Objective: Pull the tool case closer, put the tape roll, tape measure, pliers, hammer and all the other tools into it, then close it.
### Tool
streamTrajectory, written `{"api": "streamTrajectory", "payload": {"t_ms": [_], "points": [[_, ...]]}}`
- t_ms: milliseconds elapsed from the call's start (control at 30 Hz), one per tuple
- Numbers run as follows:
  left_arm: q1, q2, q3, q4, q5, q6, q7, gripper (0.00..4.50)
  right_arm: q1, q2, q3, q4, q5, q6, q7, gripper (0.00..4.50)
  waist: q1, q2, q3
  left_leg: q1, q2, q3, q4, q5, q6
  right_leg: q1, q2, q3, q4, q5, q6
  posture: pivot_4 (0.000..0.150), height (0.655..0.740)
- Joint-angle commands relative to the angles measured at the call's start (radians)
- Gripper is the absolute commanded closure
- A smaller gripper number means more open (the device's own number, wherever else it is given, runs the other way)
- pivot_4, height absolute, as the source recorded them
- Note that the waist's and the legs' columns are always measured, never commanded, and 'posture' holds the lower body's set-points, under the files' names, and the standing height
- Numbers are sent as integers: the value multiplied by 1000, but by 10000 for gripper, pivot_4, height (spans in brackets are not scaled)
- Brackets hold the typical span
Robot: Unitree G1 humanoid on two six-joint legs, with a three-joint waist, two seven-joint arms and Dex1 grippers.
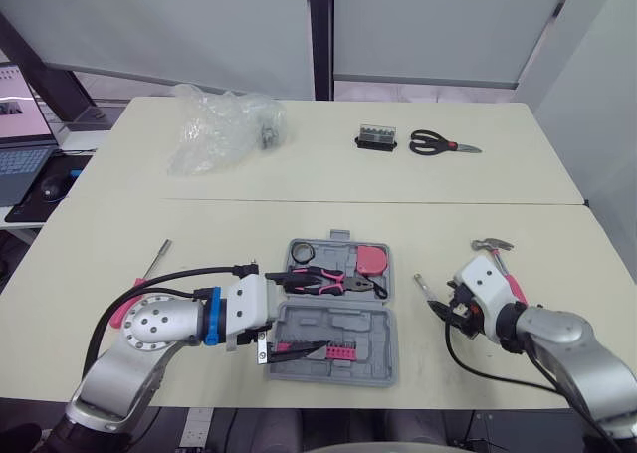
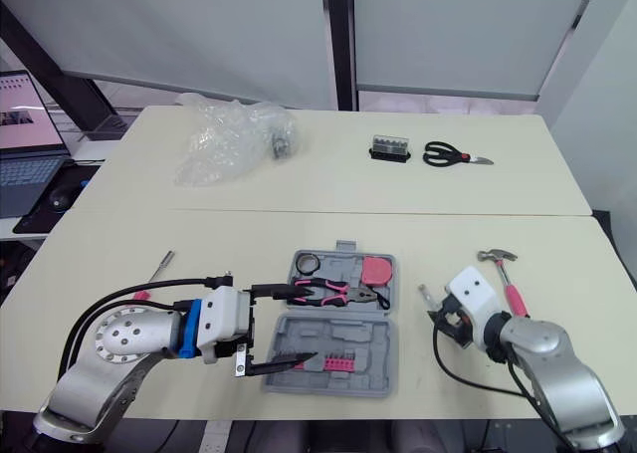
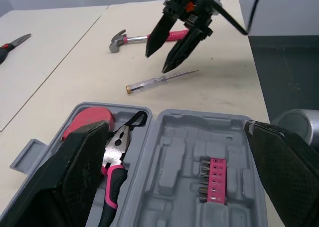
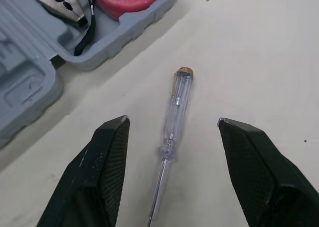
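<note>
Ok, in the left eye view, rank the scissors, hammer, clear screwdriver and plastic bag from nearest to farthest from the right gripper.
From the right gripper:
1. Clear screwdriver, lying between its open fingers.
2. Hammer, just beyond the wrist, to its right.
3. Scissors, far ahead.
4. Plastic bag, far ahead and well off to the left.

A cream surface (image 1: 199, 234), seamed across its middle. At the near edge lies an open grey tool case (image 1: 373, 334); just right of it a clear-handled screwdriver (image 4: 172, 122), then a pink-handled hammer (image 1: 493, 245). A thin screwdriver (image 1: 156, 259) lies left. Far side: crumpled plastic bag (image 1: 219, 124), black bit holder (image 1: 376, 137), scissors (image 1: 438, 144).
</note>
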Motion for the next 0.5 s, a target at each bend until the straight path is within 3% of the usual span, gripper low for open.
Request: {"api": "streamTrajectory", "payload": {"t_ms": [33, 433, 500], "points": [[22, 28, 59, -13, -41, -2, -22, 0, 64, 47, -11, 67, -16, -206, -40, 15345, 0, 0, 0, 0, 0, 0, 0, 0, 0, 0, 0, 0, 0, 0, 0, 1500, 7400], [-1, 34, 56, -30, -55, 29, -23, 0, 21, 173, 7, 289, -37, -328, -130, 15345, 0, 0, 0, 1, 0, 0, -1, 0, 0, 0, 0, 1, 0, 0, 0, 1500, 7400], [-6, 34, 54, -30, -54, 31, -23, 0, 16, 187, 0, 301, -25, -325, -135, 18609, 0, 0, 0, 1, 0, 0, -1, 0, 0, 0, 0, 1, 1, 0, 0, 1500, 7400]]}}
